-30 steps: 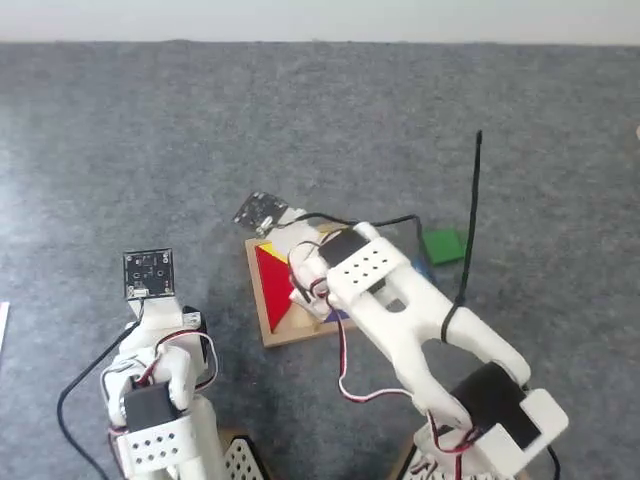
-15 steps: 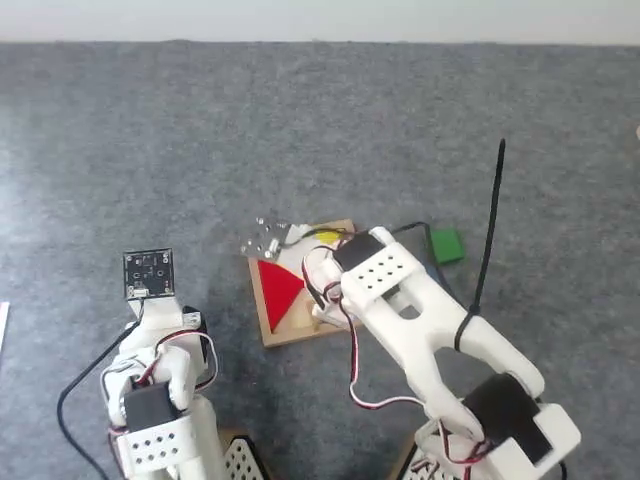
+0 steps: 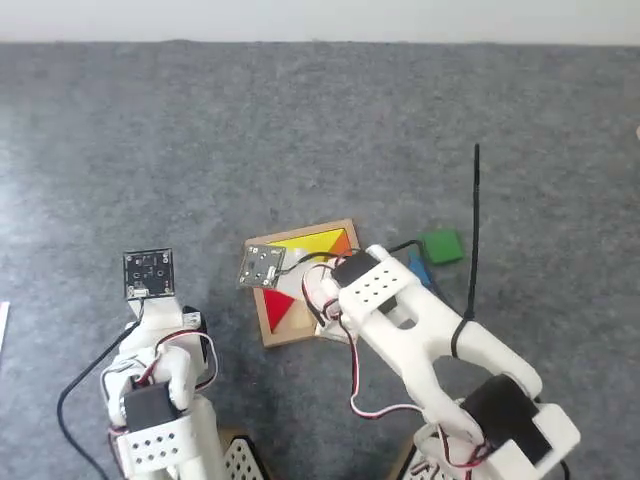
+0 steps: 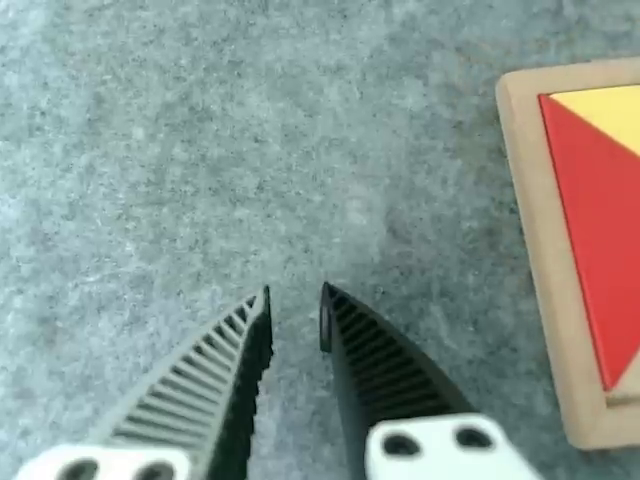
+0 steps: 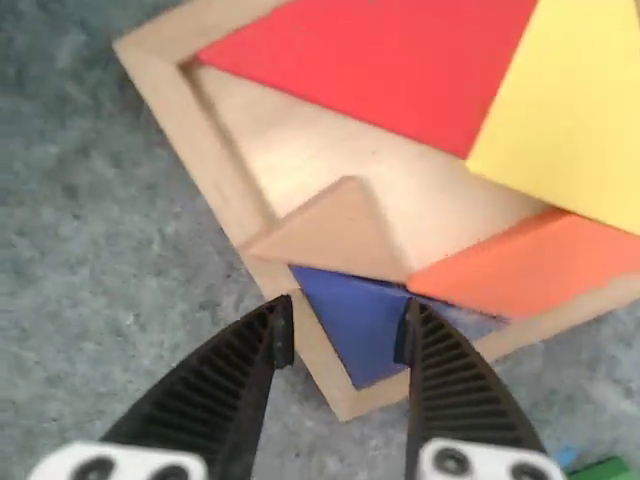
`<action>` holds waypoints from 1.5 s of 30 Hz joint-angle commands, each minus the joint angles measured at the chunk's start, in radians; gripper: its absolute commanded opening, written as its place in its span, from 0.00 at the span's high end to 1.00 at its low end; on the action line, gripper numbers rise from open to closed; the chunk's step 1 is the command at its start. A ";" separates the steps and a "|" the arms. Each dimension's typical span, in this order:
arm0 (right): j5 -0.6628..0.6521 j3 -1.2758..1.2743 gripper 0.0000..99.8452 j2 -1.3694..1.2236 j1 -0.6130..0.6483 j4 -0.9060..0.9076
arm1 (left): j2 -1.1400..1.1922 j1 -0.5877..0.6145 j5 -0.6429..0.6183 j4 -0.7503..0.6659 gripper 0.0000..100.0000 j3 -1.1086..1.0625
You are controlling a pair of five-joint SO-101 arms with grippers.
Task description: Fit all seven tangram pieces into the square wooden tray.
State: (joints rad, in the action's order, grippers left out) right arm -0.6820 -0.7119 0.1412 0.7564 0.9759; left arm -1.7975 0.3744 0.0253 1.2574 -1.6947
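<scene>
A grey, felt-like carpet covers the whole table, nubbly and matte. The white plastic right arm stretches over it toward the middle, with red and black wires looped along it and a thin black strap standing up from it. The left arm sits folded back at the near edge. The square wooden tray lies flat on the carpet between the two arms, partly under the right arm's wrist; it is pale, smooth wood with a raised rim around a recessed floor. Inside it a big red triangle and a big yellow triangle sit edge to edge, both flat and evenly painted. An orange piece touches the yellow one, and a bare wood-coloured triangle lies next to the orange. A blue piece lies against the rim beside both of them. The right gripper hangs just over that blue piece, its ribbed black fingers spread apart with the blue tip between them; whether they touch it I cannot tell. The left gripper points at bare carpet well short of the tray's side, its fingers parted by a narrow gap and holding nothing. A small green piece lies on the carpet outside the tray, beyond the right arm, with a sliver of blue near it.
</scene>
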 commanded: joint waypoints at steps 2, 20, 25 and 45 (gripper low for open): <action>-0.002 0.005 0.82 0.050 0.036 -0.025 | -0.018 0.006 0.002 0.003 0.92 0.012; 0.247 0.008 0.82 0.056 0.030 -0.214 | -0.018 0.006 0.002 0.003 0.92 0.012; 0.068 0.048 0.82 0.050 0.018 -0.061 | -0.018 0.006 0.002 0.003 0.92 0.012; 0.029 0.270 0.82 -0.232 0.050 0.044 | -0.018 0.006 0.002 0.003 0.92 0.012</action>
State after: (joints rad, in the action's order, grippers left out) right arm -0.6391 -0.4772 -0.0875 0.7902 0.9943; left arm -1.7975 0.3744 0.0253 1.2574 -1.6947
